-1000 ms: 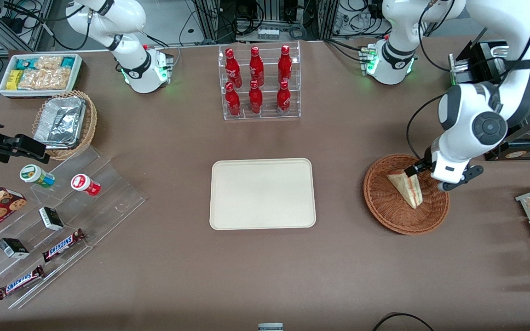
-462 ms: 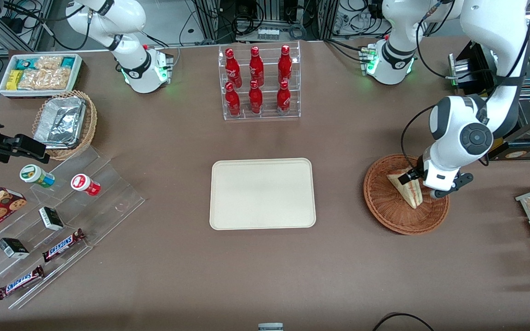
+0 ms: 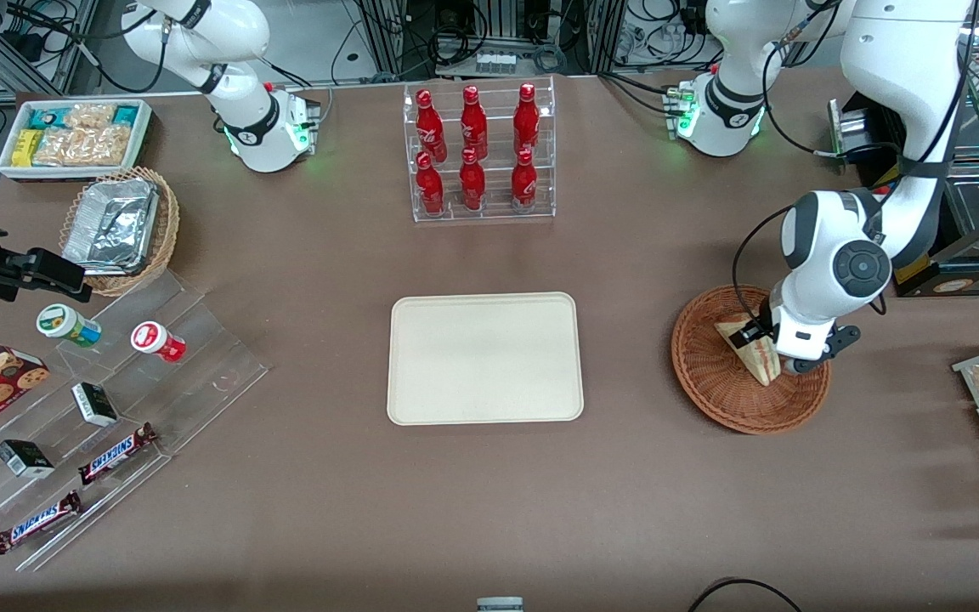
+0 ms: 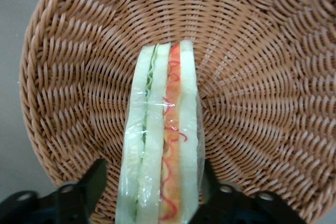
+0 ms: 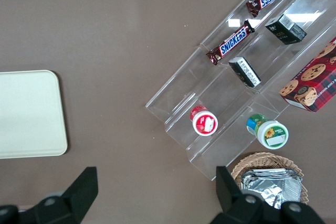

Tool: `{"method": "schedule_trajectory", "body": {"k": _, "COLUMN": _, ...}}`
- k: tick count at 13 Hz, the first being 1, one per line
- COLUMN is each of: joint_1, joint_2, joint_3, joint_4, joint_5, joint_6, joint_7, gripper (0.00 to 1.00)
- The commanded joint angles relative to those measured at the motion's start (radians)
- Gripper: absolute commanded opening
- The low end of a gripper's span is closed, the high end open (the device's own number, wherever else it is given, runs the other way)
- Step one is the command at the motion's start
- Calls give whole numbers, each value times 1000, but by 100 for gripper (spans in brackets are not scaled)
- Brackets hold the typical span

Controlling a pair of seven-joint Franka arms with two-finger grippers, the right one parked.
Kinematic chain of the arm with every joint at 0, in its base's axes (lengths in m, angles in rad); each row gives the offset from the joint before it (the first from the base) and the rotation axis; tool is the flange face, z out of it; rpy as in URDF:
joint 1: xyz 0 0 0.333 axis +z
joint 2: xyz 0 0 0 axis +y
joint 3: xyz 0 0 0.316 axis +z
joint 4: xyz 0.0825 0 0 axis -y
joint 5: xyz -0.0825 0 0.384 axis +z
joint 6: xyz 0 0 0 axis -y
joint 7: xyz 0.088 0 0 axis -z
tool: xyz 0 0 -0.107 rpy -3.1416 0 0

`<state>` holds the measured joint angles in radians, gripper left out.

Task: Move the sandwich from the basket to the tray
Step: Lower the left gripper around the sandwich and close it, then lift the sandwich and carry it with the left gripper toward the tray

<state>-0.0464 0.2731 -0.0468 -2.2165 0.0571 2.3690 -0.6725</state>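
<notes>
Straddling the sandwich [image 4: 163,140] in the basket [image 4: 252,77]: open-fingered tool [image 4: 152,182].

The sandwich [image 3: 751,350] lies in the basket [image 3: 715,382], which sits on the table [image 3: 489,493] toward the working arm's end. The claw [image 4: 155,195] is down inside the basket, one finger [image 4: 94,182] on each side of the sandwich with space between. The tray [image 3: 484,358] lies mid-table, well apart from the basket. The bottle rack [image 3: 479,153] stands farther from the front camera than the tray.
</notes>
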Motion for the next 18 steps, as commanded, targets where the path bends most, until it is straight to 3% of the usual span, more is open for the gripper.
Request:
{"method": "schedule_trajectory", "body": {"k": 1, "joint_1": -24, "joint_2": -3, "joint_3": 7, "joint_4": -11, "joint_5": 12, "joint_6": 6, "joint_7": -50, "gripper": 3}}
{"method": "schedule_trajectory", "body": {"k": 4, "joint_1": -26, "joint_2": -41, "joint_3": 5, "joint_4": 15, "joint_5": 26, "joint_6": -71, "joint_7": -29, "gripper": 0}}
{"method": "schedule_trajectory", "body": {"k": 6, "joint_1": -42, "joint_2": -90, "joint_3": 2, "joint_4": 81, "joint_5": 50, "joint_6": -218, "joint_7": 55, "gripper": 0}}
{"method": "schedule_trajectory", "body": {"k": 9, "joint_1": -124, "joint_2": -115, "joint_3": -5, "joint_4": 217, "joint_5": 52, "joint_6": -411, "joint_7": 157, "gripper": 0}}
{"method": "schedule_trajectory", "body": {"k": 11, "joint_1": -226, "joint_2": -98, "joint_3": -7, "joint_4": 264, "joint_5": 50, "joint_6": -432, "joint_7": 157, "gripper": 0}}
{"method": "schedule_trajectory", "body": {"k": 14, "joint_1": -366, "joint_2": -19, "joint_3": -7, "joint_4": 335, "joint_5": 38, "joint_6": -424, "joint_7": 110, "gripper": 0}}
{"method": "schedule_trajectory", "body": {"k": 18, "joint_1": -533, "joint_2": 197, "joint_3": -7, "joint_4": 547, "joint_5": 35, "joint_6": -424, "joint_7": -74, "gripper": 0}}
